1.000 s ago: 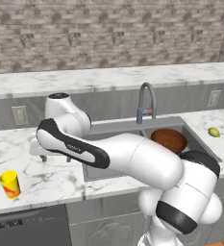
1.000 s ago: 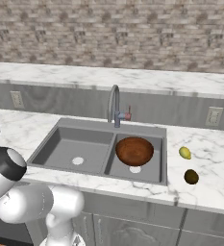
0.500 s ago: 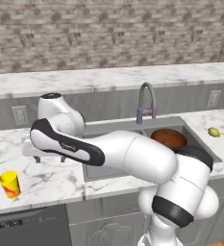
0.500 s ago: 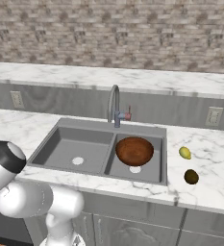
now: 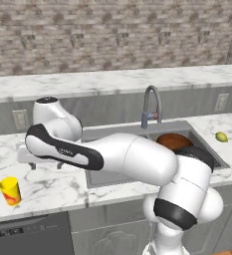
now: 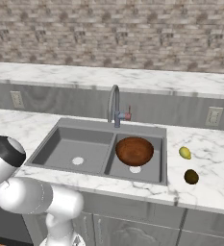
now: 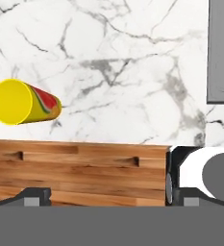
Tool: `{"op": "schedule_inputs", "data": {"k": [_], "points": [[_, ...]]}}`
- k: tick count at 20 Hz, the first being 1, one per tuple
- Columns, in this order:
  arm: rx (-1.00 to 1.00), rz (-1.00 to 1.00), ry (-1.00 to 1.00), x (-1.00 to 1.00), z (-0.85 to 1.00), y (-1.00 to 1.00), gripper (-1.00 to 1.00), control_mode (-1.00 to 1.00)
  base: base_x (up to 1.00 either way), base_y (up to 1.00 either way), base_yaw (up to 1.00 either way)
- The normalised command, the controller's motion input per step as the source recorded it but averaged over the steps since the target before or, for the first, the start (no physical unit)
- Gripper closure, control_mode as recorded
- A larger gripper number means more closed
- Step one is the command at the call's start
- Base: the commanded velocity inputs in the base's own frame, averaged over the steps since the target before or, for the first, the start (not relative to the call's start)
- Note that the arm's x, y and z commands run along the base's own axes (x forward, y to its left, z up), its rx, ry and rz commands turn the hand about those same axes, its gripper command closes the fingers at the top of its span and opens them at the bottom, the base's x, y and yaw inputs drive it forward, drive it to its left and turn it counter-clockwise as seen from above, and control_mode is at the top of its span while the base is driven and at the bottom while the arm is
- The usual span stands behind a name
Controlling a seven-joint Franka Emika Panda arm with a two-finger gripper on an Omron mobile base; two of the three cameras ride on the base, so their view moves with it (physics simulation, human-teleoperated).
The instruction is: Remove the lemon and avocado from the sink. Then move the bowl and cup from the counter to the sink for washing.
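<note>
gripper [image 7: 108, 204]: jaws spread wide, empty, over the counter [image 5: 53, 184] left of the sink [image 6: 60, 153] | cup [image 5: 10, 191]: upright on counter | bowl [image 6: 134, 150]: in right basin | lemon [image 6: 184, 153], avocado [image 6: 191, 176]: on right counter

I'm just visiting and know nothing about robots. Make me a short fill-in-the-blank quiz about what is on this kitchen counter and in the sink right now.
1. The wide reddish-brown wooden-looking bowl sits in the ____ basin of the grey double-basin sink, seen from the front.
2. The small yellow tapered cup stands on the marble ____.
3. The yellow-green oval lemon and the dark rounded avocado lie on the counter to the ____ of the sink.

Missing words: right; counter; right
</note>
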Motion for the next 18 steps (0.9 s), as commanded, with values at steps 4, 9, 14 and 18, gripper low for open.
{"op": "schedule_inputs", "data": {"k": [4, 9, 14, 18], "points": [[0.0, 0.0, 0.0, 0.0, 0.0, 0.19, -1.0, -1.0, 0.0, 0.0, 0.0], [0.0, 0.01, 0.0, 0.04, -0.02, 0.15, -1.0, -1.0, 0.0, 0.0, 0.0], [0.0, 0.0, 0.0, 0.03, -0.03, 0.17, -1.0, -1.0, 0.0, 0.0, 0.0], [0.0, 0.0, 0.0, 0.02, -0.06, 0.2, -1.0, -1.0, 0.0, 0.0, 0.0]]}}
